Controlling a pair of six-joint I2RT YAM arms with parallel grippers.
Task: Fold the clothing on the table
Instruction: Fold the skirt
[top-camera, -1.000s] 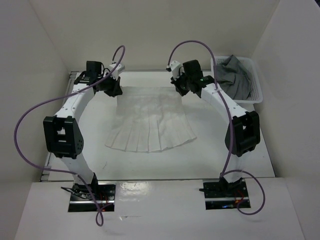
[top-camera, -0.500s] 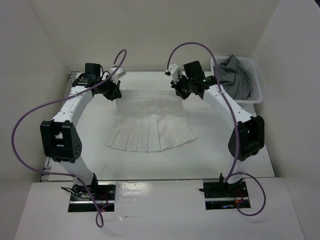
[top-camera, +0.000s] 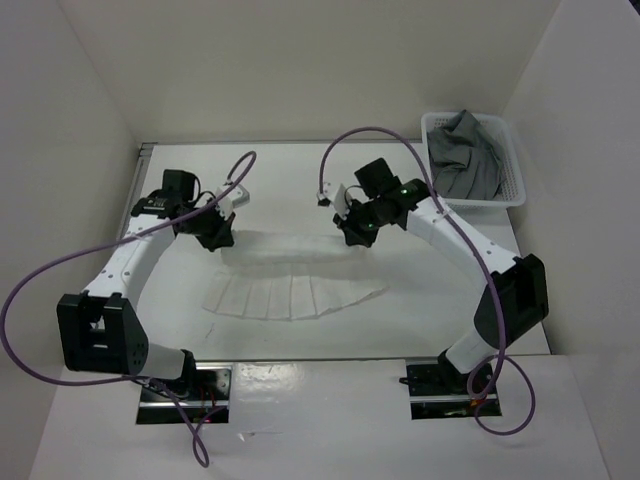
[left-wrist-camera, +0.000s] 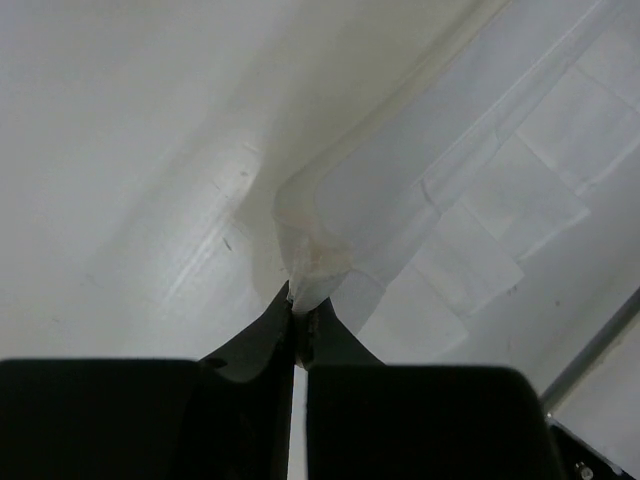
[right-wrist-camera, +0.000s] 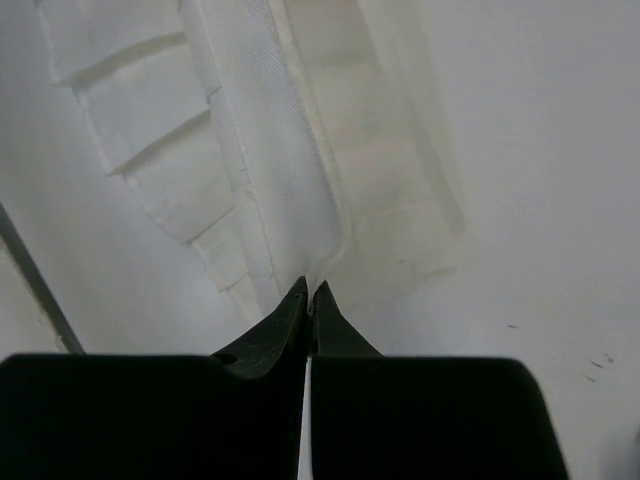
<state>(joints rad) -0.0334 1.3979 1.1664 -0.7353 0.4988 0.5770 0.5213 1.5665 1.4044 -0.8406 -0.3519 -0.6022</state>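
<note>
White skirt (top-camera: 295, 285): my left gripper (left-wrist-camera: 297, 305) and right gripper (right-wrist-camera: 307, 292) each pinch its top edge tight, above the table (top-camera: 420, 300).

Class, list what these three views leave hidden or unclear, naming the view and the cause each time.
Top view: the skirt corners gripped by the left end effector and right end effector are covered by those end effectors.
Top view: the basket floor, hidden by the grey garment.
Both wrist views: most of the skirt, cut off by the frame edges and the black end-effector bodies.
</note>
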